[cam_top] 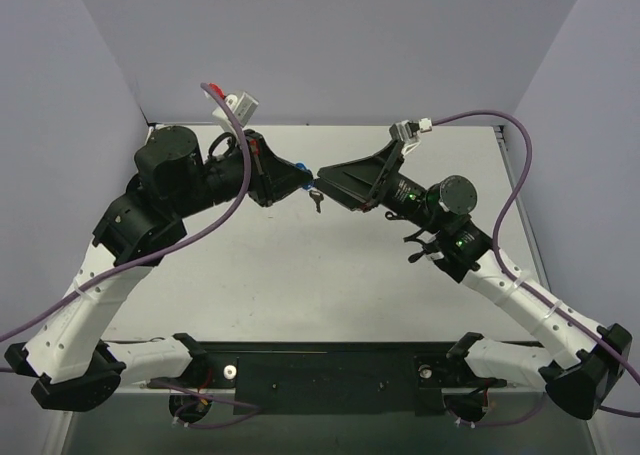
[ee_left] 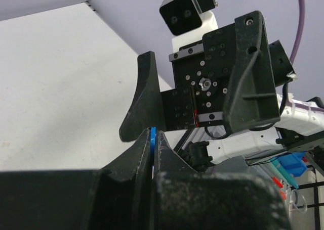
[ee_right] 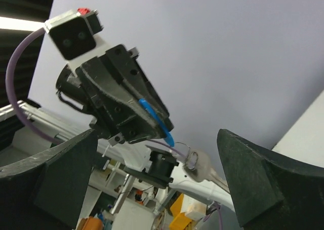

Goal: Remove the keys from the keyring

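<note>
The left gripper, matt black with scuffed, grainy curved fingers, is pressed together on a flat blue plastic tab. In the left wrist view only a thin blue edge shows, sandwiched between the two fingers at the lower centre of the frame. In the right wrist view the tab runs as a narrow bright strip along the seam of the closed fingers in the middle of the frame. A thin silver wire ring hangs from its lower end.

The tiny silver metal key dangles just below the tab at the centre of the top view, between the tips of the two grippers and over the white matt tabletop. Its finer shape is too small to make out.

The right gripper is spread wide. Its two black wedge-shaped fingers, rough and speckled on the surface, stand at the lower left and lower right of the right wrist view, with the tip of the left gripper between them. From the left wrist, its square black faceplate studded with small screws fills the upper right. One curved finger sweeps down close to the blue edge, and whether it touches cannot be told.

A glossy purple cable loops over the left arm. Smooth pale lilac walls close in the scene.
</note>
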`<action>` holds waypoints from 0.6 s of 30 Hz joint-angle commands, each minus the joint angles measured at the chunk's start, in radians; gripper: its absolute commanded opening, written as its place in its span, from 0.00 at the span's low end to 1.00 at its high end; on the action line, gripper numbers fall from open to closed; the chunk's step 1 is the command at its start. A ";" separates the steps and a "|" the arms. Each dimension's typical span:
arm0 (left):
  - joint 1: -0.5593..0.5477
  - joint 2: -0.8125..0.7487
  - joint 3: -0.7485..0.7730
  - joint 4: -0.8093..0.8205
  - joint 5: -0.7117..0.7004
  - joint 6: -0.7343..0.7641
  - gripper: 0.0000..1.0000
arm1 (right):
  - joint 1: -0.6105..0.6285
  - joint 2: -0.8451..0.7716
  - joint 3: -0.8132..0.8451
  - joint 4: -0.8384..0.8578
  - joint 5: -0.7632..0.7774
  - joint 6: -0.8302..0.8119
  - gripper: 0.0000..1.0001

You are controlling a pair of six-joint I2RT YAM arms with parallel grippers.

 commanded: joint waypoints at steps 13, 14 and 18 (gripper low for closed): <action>0.009 0.042 0.113 0.196 0.217 -0.115 0.00 | 0.039 0.121 0.048 0.650 -0.045 0.256 0.97; 0.009 0.044 0.114 0.202 0.220 -0.122 0.00 | 0.041 0.124 0.054 0.648 -0.048 0.256 0.97; 0.010 0.045 0.120 0.224 0.223 -0.131 0.00 | 0.064 0.126 0.072 0.635 -0.071 0.248 0.95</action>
